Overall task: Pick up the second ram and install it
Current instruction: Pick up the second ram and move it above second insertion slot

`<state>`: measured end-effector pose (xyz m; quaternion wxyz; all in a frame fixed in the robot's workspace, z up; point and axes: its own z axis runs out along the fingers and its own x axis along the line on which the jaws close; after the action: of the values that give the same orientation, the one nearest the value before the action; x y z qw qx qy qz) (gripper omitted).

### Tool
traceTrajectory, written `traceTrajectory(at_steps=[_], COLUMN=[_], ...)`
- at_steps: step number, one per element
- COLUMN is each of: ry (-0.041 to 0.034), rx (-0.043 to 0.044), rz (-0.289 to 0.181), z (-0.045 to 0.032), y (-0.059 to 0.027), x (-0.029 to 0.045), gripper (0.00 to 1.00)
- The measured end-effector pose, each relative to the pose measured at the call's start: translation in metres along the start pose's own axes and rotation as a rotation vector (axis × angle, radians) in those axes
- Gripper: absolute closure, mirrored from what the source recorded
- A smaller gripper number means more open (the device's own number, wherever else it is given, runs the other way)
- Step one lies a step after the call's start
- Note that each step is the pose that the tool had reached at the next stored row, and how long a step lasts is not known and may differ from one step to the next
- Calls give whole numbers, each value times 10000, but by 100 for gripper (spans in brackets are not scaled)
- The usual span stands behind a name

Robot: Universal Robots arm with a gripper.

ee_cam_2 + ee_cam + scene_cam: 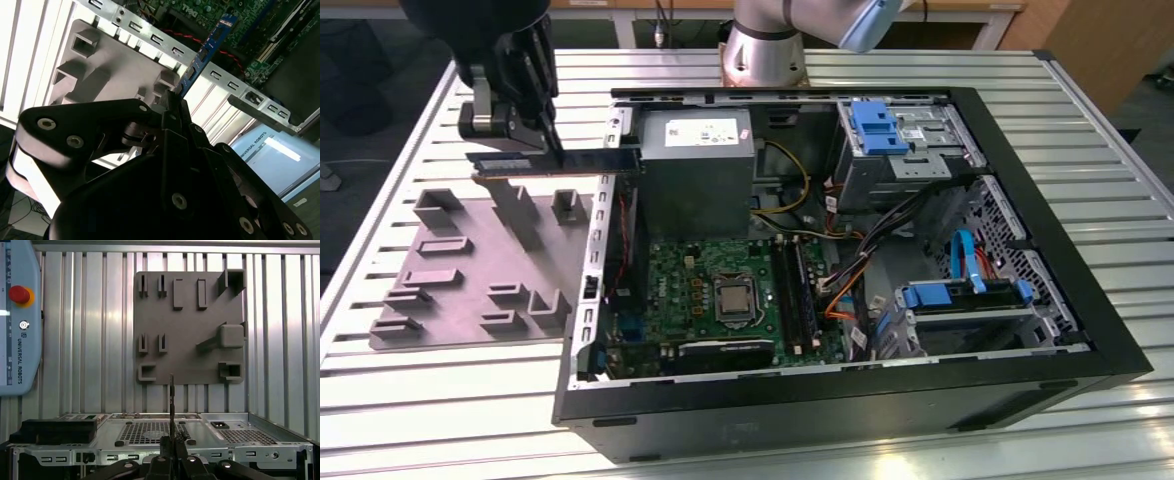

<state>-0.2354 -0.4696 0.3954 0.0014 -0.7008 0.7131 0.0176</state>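
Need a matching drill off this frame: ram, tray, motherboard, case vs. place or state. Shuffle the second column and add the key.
1. second ram
2. grey tray
3. motherboard
4. computer case

A. lying on the table, at the exterior view's left of the case
B. black, open side up
C. clamped in the gripper, off the tray
D. green, flat inside the case

Pairs: 1-C, 2-A, 3-D, 4-B
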Motion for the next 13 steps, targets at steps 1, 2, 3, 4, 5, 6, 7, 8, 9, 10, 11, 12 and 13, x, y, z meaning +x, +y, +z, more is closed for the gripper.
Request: traceTrajectory(at_steps=[1, 2, 3, 4, 5, 6, 7, 8, 9, 10, 11, 12, 13], ry=[1, 0, 0, 0, 0, 0, 0, 0, 0, 0, 0, 0, 0], rx=[-1, 0, 0, 1, 0, 0, 0, 0, 0, 0, 0, 0, 0], rz=[1, 1, 0, 1, 0, 0, 1, 1, 0, 1, 1, 0, 0], z=[-1, -1, -1, -1, -1, -1, -2, -2, -2, -2, -3, -3, -3], y=[-11, -21, -32, -43, -54, -66, -77, -87, -98, -109, -120, -131, -142], x=[0, 0, -1, -1, -1, -1, -2, -2, -2, -2, -2, -2, -3], gripper=[86, 86, 86, 86, 86, 86, 86, 86, 86, 86, 86, 86, 86])
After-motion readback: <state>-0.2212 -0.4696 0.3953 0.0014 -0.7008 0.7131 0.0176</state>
